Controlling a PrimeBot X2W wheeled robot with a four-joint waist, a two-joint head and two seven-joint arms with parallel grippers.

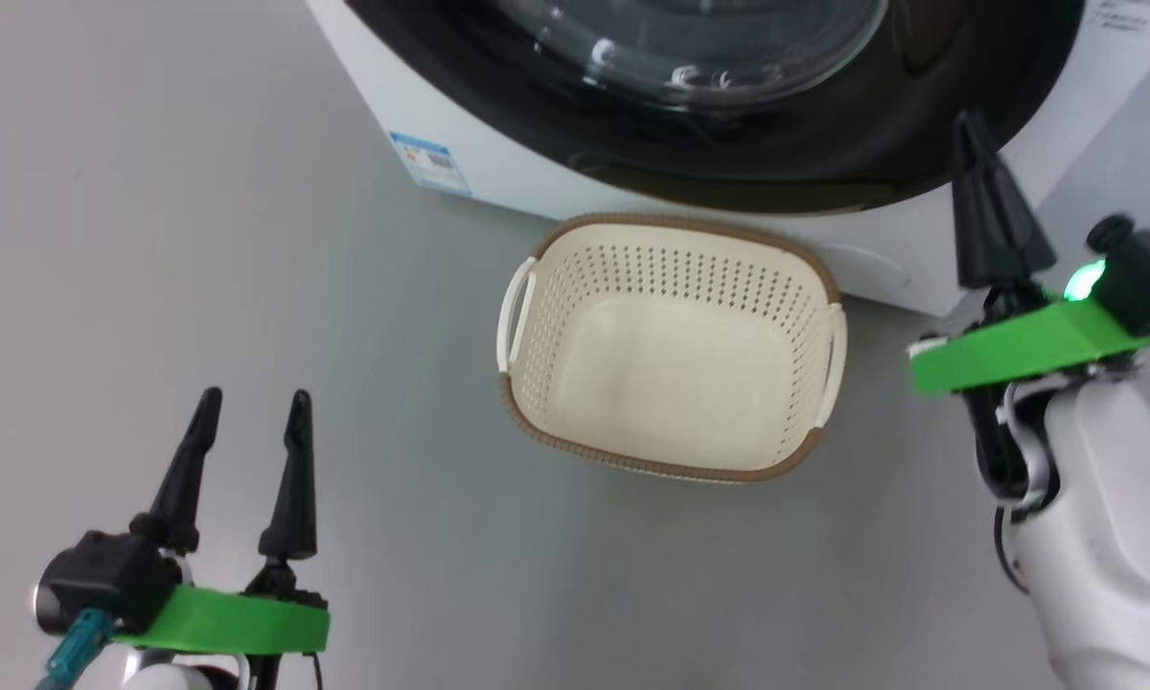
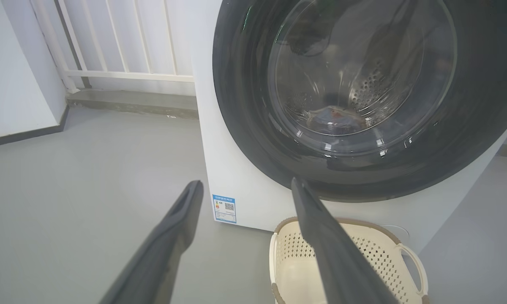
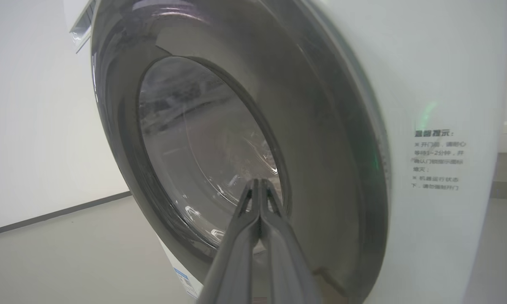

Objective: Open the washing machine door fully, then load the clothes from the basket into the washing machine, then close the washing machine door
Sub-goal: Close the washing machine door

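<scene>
The washing machine door (image 3: 321, 126) looks closed, basket (image 1: 671, 222) empty. Right gripper (image 3: 258, 182), fingers together, is near the rim: push on rim, not glass, to confirm latch. Left gripper (image 1: 256, 398) apart, w/ nothing in it.

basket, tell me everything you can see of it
The basket is small cream plastic, rectangular with rounded corners, walls pierced with rows of holes, bottom plain. A brown woven-look band runs round the rim; a pale loop handle sits on each short side. It stands upright and empty on the grey floor, close before the washing machine; whether they touch I cannot tell.
</scene>
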